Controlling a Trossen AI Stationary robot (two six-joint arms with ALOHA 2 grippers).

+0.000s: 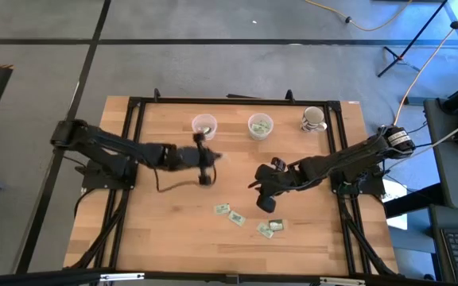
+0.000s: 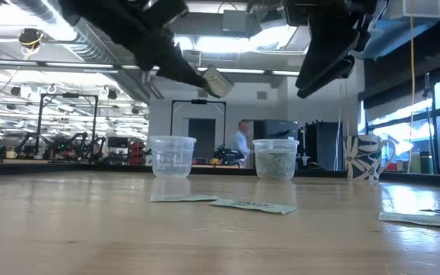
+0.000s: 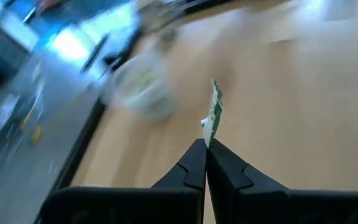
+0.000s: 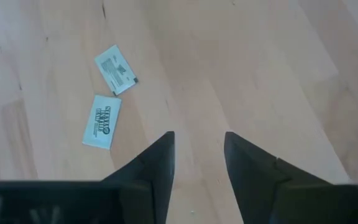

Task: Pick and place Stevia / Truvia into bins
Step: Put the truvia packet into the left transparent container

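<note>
L gripper pinched tight on one sachet, above table nr left cup at far edge. R gripper mid-table, fingers apart, holding nothing; loose sachets nearby.

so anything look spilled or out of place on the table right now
Nothing spilled or damaged. A few sachets lie loose on the table, awaiting sorting. Both cups stand upright. The left pincer holds one sachet; the right pincer is open, empty.

Print on the sachets is too small to read.
</note>
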